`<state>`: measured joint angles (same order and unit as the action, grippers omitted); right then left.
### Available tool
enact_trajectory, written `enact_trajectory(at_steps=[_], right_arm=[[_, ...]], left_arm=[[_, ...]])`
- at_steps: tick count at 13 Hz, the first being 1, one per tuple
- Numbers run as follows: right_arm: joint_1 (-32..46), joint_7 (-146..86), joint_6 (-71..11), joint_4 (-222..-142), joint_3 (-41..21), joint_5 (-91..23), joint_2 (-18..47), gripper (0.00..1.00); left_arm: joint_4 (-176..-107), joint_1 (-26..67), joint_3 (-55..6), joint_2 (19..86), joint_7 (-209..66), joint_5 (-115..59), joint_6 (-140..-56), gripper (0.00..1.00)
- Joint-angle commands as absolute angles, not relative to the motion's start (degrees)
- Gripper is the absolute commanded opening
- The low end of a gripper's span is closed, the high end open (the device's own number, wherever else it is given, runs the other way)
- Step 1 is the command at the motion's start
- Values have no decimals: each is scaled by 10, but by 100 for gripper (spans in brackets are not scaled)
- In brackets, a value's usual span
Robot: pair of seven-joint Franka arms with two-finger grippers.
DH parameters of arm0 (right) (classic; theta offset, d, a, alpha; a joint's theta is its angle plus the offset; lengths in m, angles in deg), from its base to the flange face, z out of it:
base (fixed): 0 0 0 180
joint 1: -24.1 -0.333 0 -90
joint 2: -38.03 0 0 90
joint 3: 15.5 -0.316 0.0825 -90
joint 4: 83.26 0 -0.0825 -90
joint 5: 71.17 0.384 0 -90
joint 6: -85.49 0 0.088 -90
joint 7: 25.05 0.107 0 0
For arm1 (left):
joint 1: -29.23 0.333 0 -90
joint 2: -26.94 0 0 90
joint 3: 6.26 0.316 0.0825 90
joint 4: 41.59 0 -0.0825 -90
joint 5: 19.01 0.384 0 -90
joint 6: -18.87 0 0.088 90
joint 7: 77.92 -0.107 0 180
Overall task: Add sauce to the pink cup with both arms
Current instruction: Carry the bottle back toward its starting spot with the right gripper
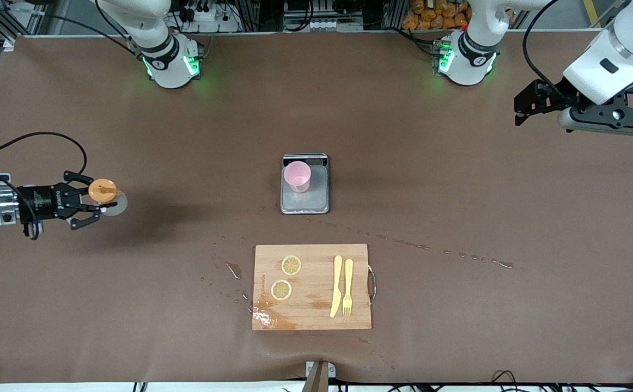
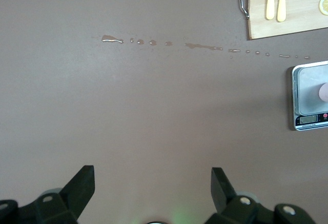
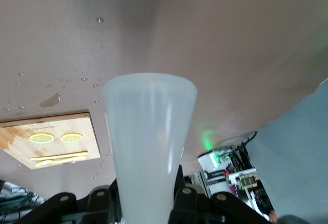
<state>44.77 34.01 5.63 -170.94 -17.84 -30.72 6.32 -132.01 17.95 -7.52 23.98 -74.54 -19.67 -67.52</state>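
Note:
The pink cup (image 1: 297,177) stands upright on the grey scale (image 1: 305,202) at mid-table; its edge also shows in the left wrist view (image 2: 324,90). My right gripper (image 1: 97,198) is at the right arm's end of the table, shut on the sauce bottle (image 1: 103,191). The bottle's orange cap faces up and its whitish body sits between the fingers (image 3: 148,147). The bottle's base does not touch the table. My left gripper (image 1: 521,109) hangs open and empty above the left arm's end of the table, its fingers (image 2: 82,188) wide apart.
A wooden cutting board (image 1: 312,321) with two lemon slices (image 1: 291,265), a yellow knife and a fork (image 1: 347,286) lies nearer the front camera than the scale. Drops of spilled liquid (image 1: 420,246) trail across the table by the board.

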Motion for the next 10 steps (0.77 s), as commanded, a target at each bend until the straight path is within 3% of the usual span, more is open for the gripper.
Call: enact_trajectory(at_steps=[1,10], right_arm=[[502,285,75,-1705,-190,-278,21,0],[586,105,110,-1736,-188,-283,-67,0]], left_arm=[[-1319,175,-73,232,-737,-189,-668,100],[-1319,176,-72,233,-738,-187,-668,100]])
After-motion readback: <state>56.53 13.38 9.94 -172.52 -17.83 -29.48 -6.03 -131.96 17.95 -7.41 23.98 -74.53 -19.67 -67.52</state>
